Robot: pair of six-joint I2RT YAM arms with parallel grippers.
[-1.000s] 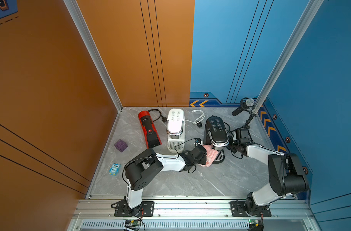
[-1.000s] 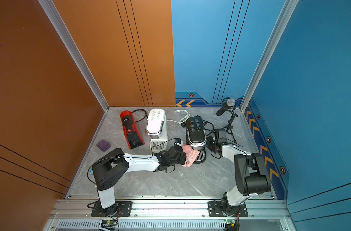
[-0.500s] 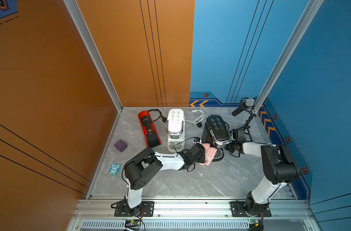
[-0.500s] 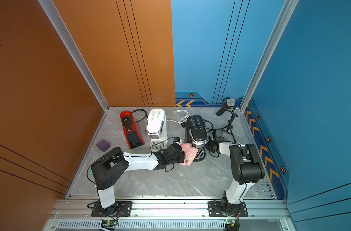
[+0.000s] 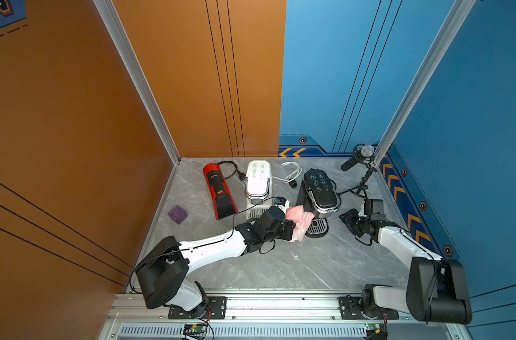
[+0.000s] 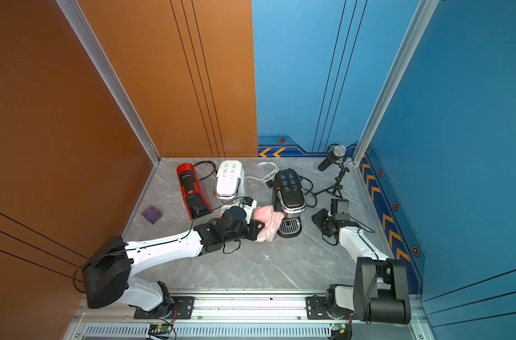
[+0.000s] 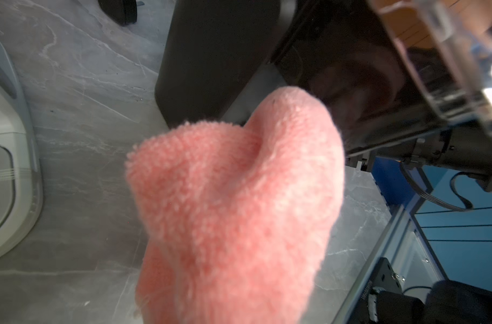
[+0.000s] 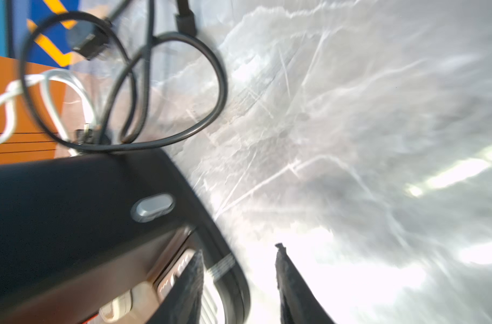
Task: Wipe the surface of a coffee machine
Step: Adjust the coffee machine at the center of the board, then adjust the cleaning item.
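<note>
The black coffee machine point(image 5: 320, 191) point(image 6: 289, 191) stands upright at the back right of the table. A pink cloth point(image 5: 299, 219) point(image 6: 267, 219) point(image 7: 233, 210) is held up in the air, just left of the machine and clear of it. My left gripper point(image 5: 292, 228) is shut on the cloth, which hides its jaws in the left wrist view. My right gripper point(image 5: 346, 219) point(image 8: 239, 266) stands open just right of the machine's base, holding nothing. Its fingers point(image 8: 287, 280) are apart over the table, and the machine's dark body point(image 8: 71, 210) is beside them.
A white coffee machine point(image 5: 258, 182) and a red one point(image 5: 218, 191) stand left of the black one. Loose cables point(image 5: 290, 172) lie behind them. A microphone on a small tripod point(image 5: 359, 159) is at the back right corner. A purple cube point(image 5: 177, 214) sits at the left.
My right gripper has opened and drawn back a little from the black machine's right side, its elbow swinging toward the front. The left gripper has lifted the cloth up and away from the machine.
</note>
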